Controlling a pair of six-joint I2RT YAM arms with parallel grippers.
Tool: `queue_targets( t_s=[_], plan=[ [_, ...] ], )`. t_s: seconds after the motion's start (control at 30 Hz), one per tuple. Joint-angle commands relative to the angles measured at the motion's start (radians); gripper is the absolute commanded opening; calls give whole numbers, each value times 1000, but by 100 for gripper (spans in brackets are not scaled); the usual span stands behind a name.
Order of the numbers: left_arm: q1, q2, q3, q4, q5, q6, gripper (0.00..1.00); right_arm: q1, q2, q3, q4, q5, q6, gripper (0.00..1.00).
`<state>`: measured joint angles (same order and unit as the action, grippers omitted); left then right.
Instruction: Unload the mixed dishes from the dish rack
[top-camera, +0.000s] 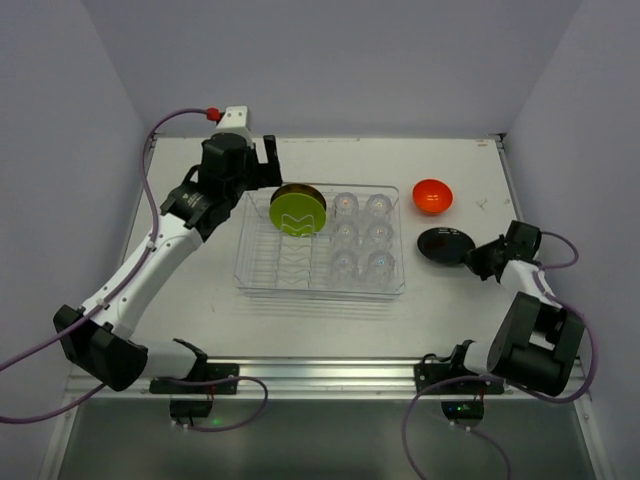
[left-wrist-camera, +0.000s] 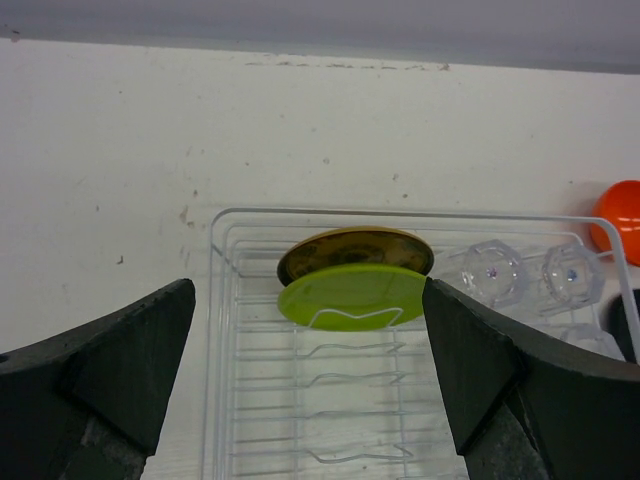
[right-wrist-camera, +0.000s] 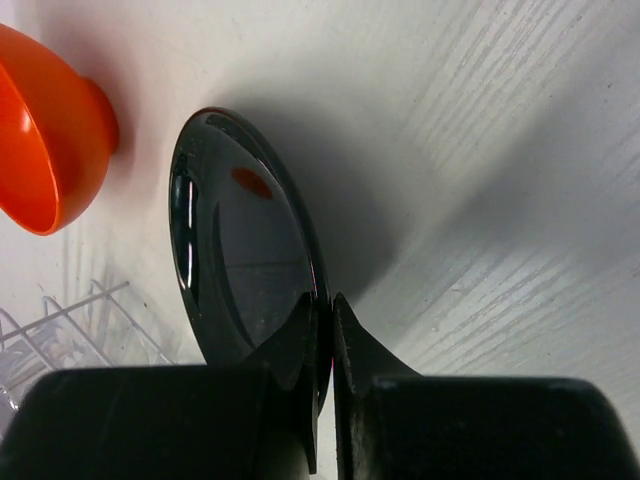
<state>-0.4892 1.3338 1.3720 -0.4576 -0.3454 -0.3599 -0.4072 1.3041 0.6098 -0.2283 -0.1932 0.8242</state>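
hovering over the far left corner of the dish rack (top-camera: 320, 288), the left fingers (left-wrist-camera: 120, 370) are spreading fully apart and gripping nothing, pointing toward two plates; the lime-green plate (top-camera: 297, 213) is standing upright in a slot at the far left of the rack, and the olive plate (left-wrist-camera: 355, 246) is standing just behind it, touching or nearly so; six clear glass cups (top-camera: 362, 235) are sitting in two rows in the right half of the rack; the orange bowl (top-camera: 432, 195) is resting on the bench (top-camera: 200, 300) just right of the rack's far corner; near it, the right fingers (right-wrist-camera: 300, 335) are pinching tight on the rim of the black plate (top-camera: 443, 243), which seems to be tilting slightly off the bench, though the angle is hard to judge
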Motion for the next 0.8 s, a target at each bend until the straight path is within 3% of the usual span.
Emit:
queue_targets(
  t_s=[0.0,0.03,0.13,0.17,0.23,0.4,0.5,0.57,0.63,0.67,0.73,0.77],
  plan=[
    [4,-28,76,-24,78,-94,100,-4,24,-16,89,51,-28,2],
    [3,-28,79,-27,98,-100,100,-5,32,-16,87,52,-30,4],
    [3,-38,52,-15,143,-174,100,-4,18,-25,86,44,-25,23],
    [3,-42,18,-10,137,-244,100,-4,11,-28,83,46,-22,37],
    [3,-44,-5,-16,132,-312,100,-4,-18,-30,64,46,-22,49],
    [3,-15,-56,-46,148,-479,100,-4,-110,-18,9,52,-20,67],
    [-2,-5,-103,-47,154,-602,100,-4,-218,13,-84,136,-26,75],
    [-12,-11,-134,-49,141,-717,100,-4,-334,36,-143,192,-39,90],
    [-34,-16,-175,-52,88,-842,100,-2,-440,62,-201,222,-57,94],
    [-60,-15,-182,-64,66,-887,100,-4,-469,91,-218,218,-62,99],
    [-80,-13,-203,-90,13,-1032,100,-2,-521,111,-244,174,-69,99],
    [-89,-5,-211,-85,13,-1071,100,-2,-575,107,-235,50,-74,99]
  ],
)
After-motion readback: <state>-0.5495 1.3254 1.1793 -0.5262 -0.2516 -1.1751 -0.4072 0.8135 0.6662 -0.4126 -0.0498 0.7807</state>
